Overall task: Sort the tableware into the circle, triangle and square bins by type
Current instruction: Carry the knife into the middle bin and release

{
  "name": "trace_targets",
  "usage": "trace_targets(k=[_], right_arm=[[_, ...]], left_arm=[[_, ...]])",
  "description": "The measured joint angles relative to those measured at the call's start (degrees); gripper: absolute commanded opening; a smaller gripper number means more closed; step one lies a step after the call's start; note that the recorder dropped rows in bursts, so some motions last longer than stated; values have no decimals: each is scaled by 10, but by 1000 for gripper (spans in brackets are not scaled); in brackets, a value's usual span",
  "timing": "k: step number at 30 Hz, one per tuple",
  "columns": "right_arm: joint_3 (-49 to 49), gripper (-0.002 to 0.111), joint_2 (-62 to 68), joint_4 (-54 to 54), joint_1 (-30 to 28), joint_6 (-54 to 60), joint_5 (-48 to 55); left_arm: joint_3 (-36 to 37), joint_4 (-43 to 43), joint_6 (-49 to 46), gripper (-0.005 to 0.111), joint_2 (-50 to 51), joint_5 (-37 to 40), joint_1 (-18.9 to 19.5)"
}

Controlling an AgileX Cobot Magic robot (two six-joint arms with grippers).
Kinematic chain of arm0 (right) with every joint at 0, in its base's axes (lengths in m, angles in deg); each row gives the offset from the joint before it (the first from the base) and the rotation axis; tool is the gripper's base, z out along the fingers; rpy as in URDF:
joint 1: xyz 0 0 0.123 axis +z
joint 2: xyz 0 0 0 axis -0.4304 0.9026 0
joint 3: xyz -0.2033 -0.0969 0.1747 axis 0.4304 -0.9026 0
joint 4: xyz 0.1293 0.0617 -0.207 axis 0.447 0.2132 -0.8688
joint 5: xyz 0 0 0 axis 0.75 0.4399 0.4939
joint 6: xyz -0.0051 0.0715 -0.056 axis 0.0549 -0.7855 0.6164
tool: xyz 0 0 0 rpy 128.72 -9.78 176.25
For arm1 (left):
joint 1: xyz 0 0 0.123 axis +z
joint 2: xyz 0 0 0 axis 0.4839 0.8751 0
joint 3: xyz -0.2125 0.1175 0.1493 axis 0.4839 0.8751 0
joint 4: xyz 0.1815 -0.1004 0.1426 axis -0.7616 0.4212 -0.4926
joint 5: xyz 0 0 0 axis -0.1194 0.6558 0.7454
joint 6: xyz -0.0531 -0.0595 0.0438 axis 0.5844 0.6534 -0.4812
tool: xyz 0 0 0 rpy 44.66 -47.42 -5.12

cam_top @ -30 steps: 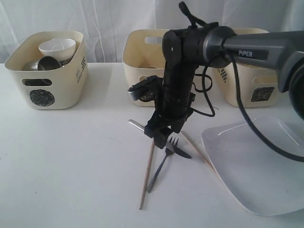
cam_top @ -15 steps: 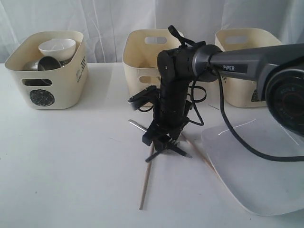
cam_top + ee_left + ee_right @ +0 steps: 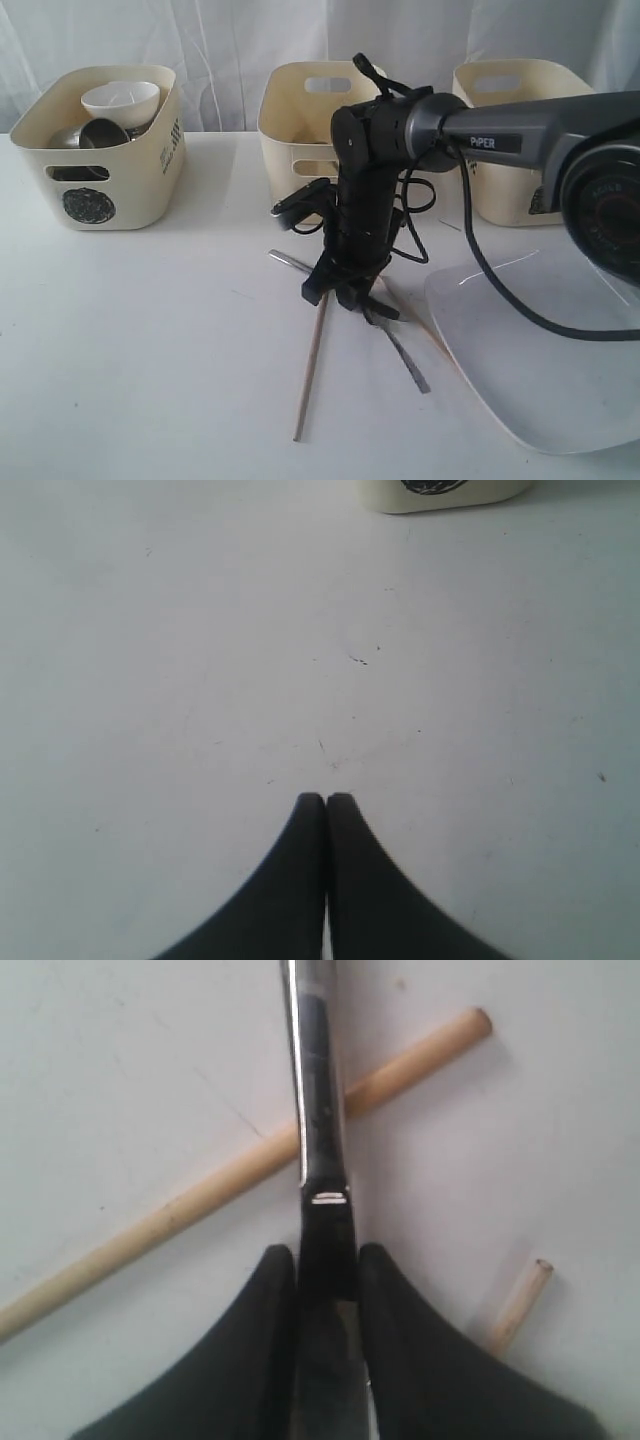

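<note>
White tabletop (image 3: 150, 340), in front of the middle bin (image 3: 290, 120): your right gripper (image 3: 326, 1252) points down and pinches the slim steel utensil (image 3: 318, 1090), which crosses over one wooden chopstick (image 3: 200, 1195) near the white plate (image 3: 530, 360). Your left gripper (image 3: 326, 800) hangs above the tabletop, its fingers pressed together.

The black and grey right arm (image 3: 372, 180) hides from you the front mark of the middle cream plastic tub (image 3: 300, 110) at the worktop's far edge. The large white squarish plate (image 3: 530, 380), by the worktop's right edge, is cut off by the picture. The slim steel utensil (image 3: 318, 1110) in your right gripper shows only its shaft; you cannot tell knife from fork.
</note>
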Motion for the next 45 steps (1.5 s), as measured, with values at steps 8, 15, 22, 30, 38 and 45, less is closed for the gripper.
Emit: trace_targets(k=[8, 15, 22, 30, 38, 45], right_arm=[[42, 0, -71, 0, 0, 0, 34], [81, 0, -133, 2, 0, -24, -35], [85, 0, -132, 57, -27, -83, -240], [86, 0, -60, 87, -48, -101, -426], [86, 27, 6, 102, -59, -105, -546], [86, 20, -6, 106, -66, -105, -420]], left_arm=[[0, 0, 0, 0, 0, 0, 0], [0, 0, 0, 0, 0, 0, 0], [0, 0, 0, 0, 0, 0, 0], [0, 0, 0, 0, 0, 0, 0], [0, 0, 0, 0, 0, 0, 0], [0, 0, 0, 0, 0, 0, 0]])
